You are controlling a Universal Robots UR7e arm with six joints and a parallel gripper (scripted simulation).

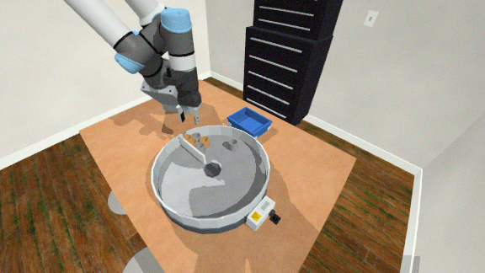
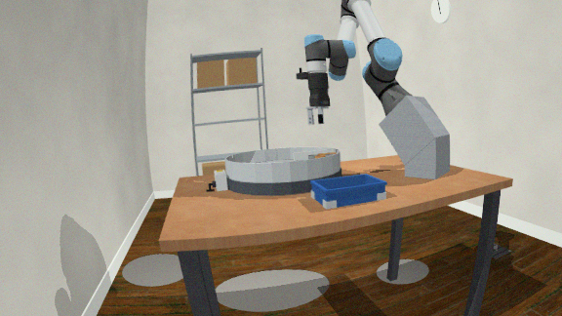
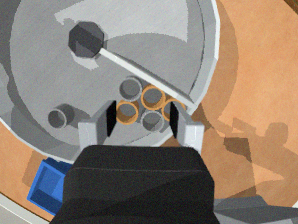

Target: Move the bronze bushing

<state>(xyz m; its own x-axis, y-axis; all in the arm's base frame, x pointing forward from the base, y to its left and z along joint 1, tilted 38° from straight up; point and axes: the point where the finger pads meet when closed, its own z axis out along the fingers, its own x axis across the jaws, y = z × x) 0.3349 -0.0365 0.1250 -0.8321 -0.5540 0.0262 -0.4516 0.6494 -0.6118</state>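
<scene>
My gripper is open and empty, pointing down high above the turntable. Three bronze bushings stand clustered by the white divider. One bronze bushing is on the crate side of the cluster, just inside the left finger in the wrist view. Another bronze bushing is beside the divider; the third is partly hidden behind the right finger. Two grey bushings stand among them. A lone grey bushing stands apart. The blue crate is empty.
The turntable's raised wall surrounds the bushings. The white divider runs from the dark centre hub to the wall. The crate sits just outside the wall. A control box is on the turntable's opposite side.
</scene>
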